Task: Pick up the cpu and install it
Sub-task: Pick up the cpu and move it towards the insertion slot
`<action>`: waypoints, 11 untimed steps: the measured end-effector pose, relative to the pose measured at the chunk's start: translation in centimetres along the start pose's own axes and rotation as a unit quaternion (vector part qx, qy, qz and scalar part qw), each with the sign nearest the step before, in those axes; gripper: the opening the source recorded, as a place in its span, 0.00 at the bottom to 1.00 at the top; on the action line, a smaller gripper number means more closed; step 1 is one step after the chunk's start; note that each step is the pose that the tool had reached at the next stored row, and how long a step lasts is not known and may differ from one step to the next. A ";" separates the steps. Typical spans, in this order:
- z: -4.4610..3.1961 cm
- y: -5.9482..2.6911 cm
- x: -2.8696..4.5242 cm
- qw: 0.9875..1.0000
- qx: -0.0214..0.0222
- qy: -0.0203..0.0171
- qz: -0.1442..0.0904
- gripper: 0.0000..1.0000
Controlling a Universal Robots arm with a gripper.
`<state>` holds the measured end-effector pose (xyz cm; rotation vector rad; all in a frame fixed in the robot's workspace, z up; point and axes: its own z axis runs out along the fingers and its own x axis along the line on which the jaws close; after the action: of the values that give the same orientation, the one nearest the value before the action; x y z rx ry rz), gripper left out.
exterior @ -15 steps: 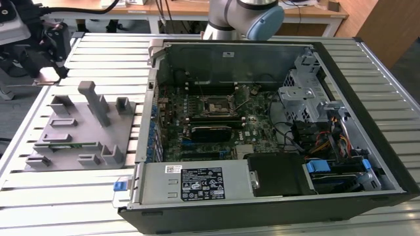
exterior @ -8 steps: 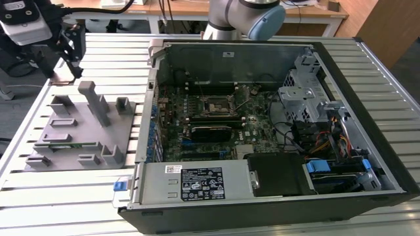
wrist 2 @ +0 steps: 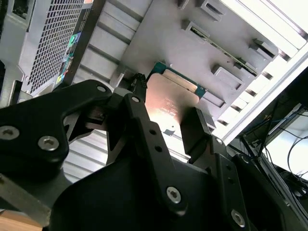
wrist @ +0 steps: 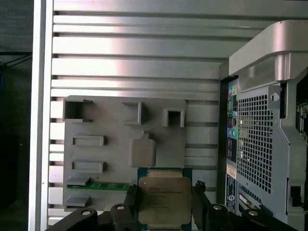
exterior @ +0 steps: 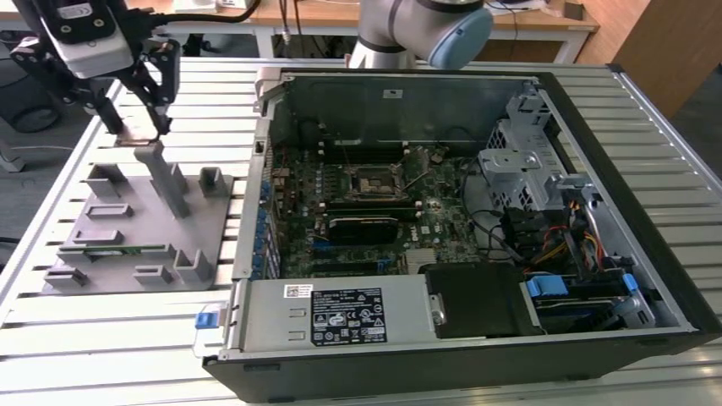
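The arm (exterior: pixel 420 25) rises behind the computer case (exterior: pixel 631 211) and reaches toward the exterior view's left. Its claw (exterior: pixel 135 125) points down over the grey tray (exterior: pixel 124 245), just above the tray's tall post (exterior: pixel 169 182). The claw is closed on the cpu (exterior: pixel 134 134), holding it by two opposite edges. The cpu is in the air, flat, and clear of the tray.

In the exterior view the cpu looks like a small pale piece between the fingers. In the first wrist view the silver-grey top and thin green edge of the cpu (wrist: pixel 165 204) are plain to see, with a black finger (wrist: pixel 131 202) at each side. Under it lies the tray (wrist: pixel 110 125), with a green memory stick (wrist: pixel 98 186) in one slot. The second wrist view looks along the fingers (wrist 2: pixel 144 130), and there the cpu (wrist 2: pixel 168 96) has a reddish shine.

The open case lies on the slatted bench (exterior: pixel 135 334), at the exterior view's right of the tray. Inside it, the black socket (exterior: pixel 370 180) on the motherboard (exterior: pixel 338 237) is well apart from the claw. The case's side wall (exterior: pixel 262 161) stands between the tray and the motherboard.
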<state>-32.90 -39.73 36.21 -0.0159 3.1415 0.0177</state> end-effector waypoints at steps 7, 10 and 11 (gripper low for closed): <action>0.00 -0.03 -2.84 1.000 0.000 0.000 0.000 0.53; 0.00 -0.04 -4.08 1.000 0.000 0.000 0.000 0.53; 0.00 -0.05 -4.46 1.000 0.000 0.000 0.000 0.53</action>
<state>-28.44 -39.73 36.21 -0.0159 3.1415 0.0177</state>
